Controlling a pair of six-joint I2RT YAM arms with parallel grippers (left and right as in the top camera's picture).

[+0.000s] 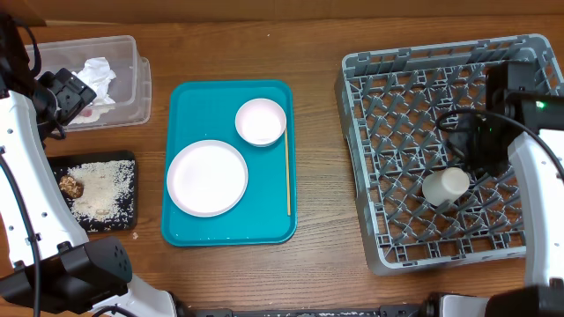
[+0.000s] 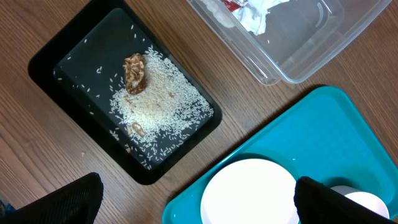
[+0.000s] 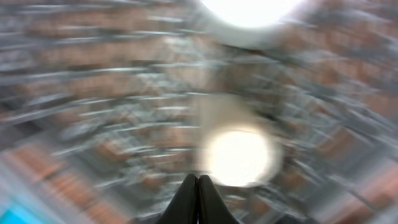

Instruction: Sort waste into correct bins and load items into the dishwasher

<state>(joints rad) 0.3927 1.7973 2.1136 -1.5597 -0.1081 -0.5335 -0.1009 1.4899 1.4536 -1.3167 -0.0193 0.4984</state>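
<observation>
**Right pincer** [image 3: 198, 186]: I read the two fingers as pressed together with nothing between them, though my wrist feed is badly smeared.

**Cup** [image 3: 239, 155]: a pale blob past the tips toward 1 o'clock, apart from them. Overhead, it stands upside down among the pegs of the grey rack [image 1: 529, 238].

**Left pincer** [image 2: 196, 186]: fingers spread wide and empty, at the table's 9 o'clock beside the clear tub [image 1: 137, 84].

**Clear tub:** holds the tissue [image 1: 99, 75] and a red-and-white wrapper [image 2: 233, 5].

**Black tray** [image 1: 128, 160]: at 6 o'clock from the tub, holding rice crumbs [image 1: 106, 180] and a brown lump [image 1: 70, 186]. The waste looks sorted to me.

**Teal tray** [image 1: 181, 106]: carries the plate [image 1: 207, 178], a bowl [image 1: 261, 121] at the plate's 1 o'clock, and a stick [image 1: 287, 172] along the tray's 3 o'clock edge. None of these is loaded yet.

**Handling note:** I judge the loading only begun. I would raise the right pincer straight up clear of the pegs, swing toward 9 o'clock, and open it early. I would then take the bowl by the rim on the side away from the stick and stand it between pegs.
</observation>
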